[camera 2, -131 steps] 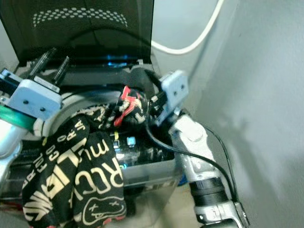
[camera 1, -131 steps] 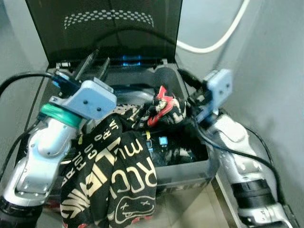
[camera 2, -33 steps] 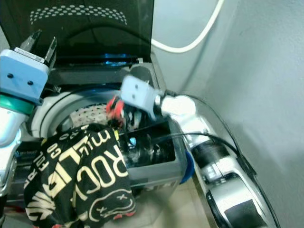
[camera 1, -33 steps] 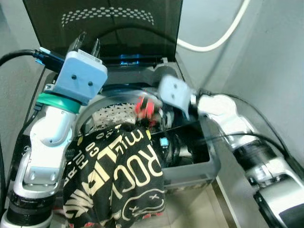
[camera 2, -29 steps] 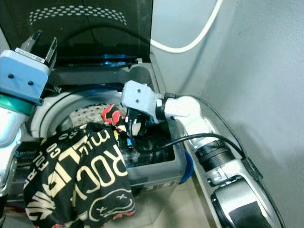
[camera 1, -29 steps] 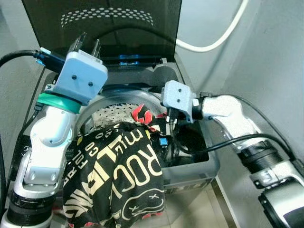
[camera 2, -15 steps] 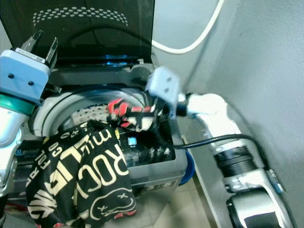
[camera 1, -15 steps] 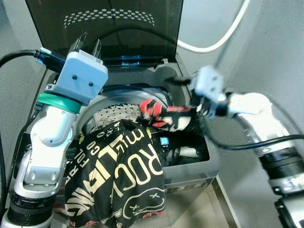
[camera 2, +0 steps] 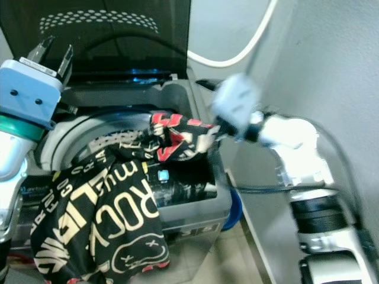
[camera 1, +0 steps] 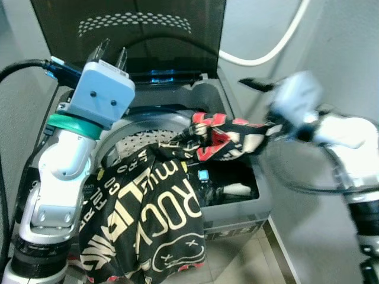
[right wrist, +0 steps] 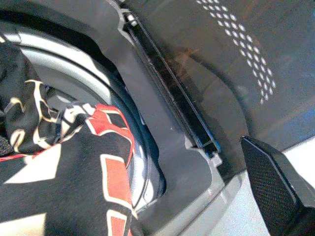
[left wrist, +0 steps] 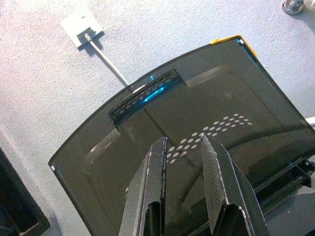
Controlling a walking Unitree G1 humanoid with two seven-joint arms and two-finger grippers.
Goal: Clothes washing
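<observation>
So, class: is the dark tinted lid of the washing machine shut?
No, the dark tinted lid stands upright behind the open drum.

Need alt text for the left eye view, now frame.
The right pincer pulls one end of a black, red and cream garment rightward over the open washer. Its other end hangs down the washer's front. The left pincer is raised before the upright lid.

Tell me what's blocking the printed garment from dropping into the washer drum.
Nothing visible blocks the drum: the lid stands open. But the black printed garment hangs over the washer's front rim, one end stretched toward the right gripper.
</observation>
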